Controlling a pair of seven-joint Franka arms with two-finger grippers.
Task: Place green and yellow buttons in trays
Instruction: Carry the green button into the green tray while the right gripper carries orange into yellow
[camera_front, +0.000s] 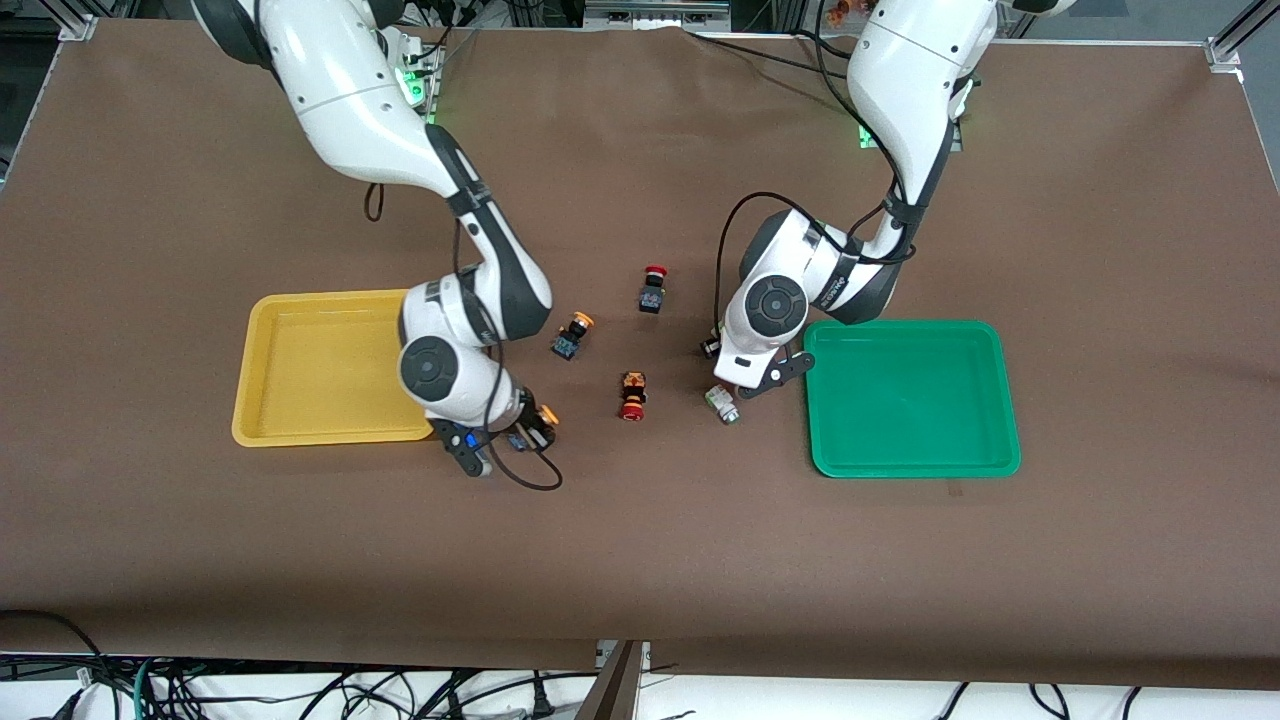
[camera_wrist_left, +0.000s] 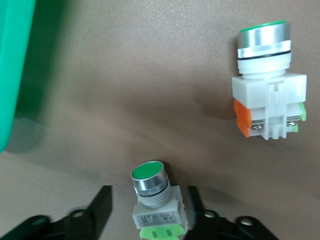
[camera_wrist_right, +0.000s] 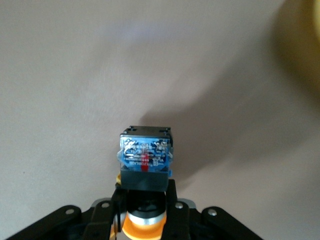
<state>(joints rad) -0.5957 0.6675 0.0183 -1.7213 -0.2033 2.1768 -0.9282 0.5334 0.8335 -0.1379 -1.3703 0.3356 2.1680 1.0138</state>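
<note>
My right gripper (camera_front: 510, 438) (camera_wrist_right: 145, 210) is shut on a yellow-capped button (camera_wrist_right: 144, 160), its blue body pointing away from the wrist. It holds the button just above the table, beside the yellow tray (camera_front: 300, 365). A second yellow-capped button (camera_front: 572, 335) lies on the table. My left gripper (camera_front: 745, 368) (camera_wrist_left: 147, 210) is low and open around a green-capped button (camera_wrist_left: 150, 192) that is hidden under the hand in the front view. The other green-capped button (camera_front: 722, 403) (camera_wrist_left: 267, 80) lies close by. The green tray (camera_front: 910, 395) (camera_wrist_left: 12, 65) is beside this gripper.
Two red-capped switches lie mid-table. One (camera_front: 653, 288) is farther from the front camera and one (camera_front: 632, 396) is nearer. Both trays hold nothing. A cable loop (camera_front: 530, 478) hangs under the right wrist.
</note>
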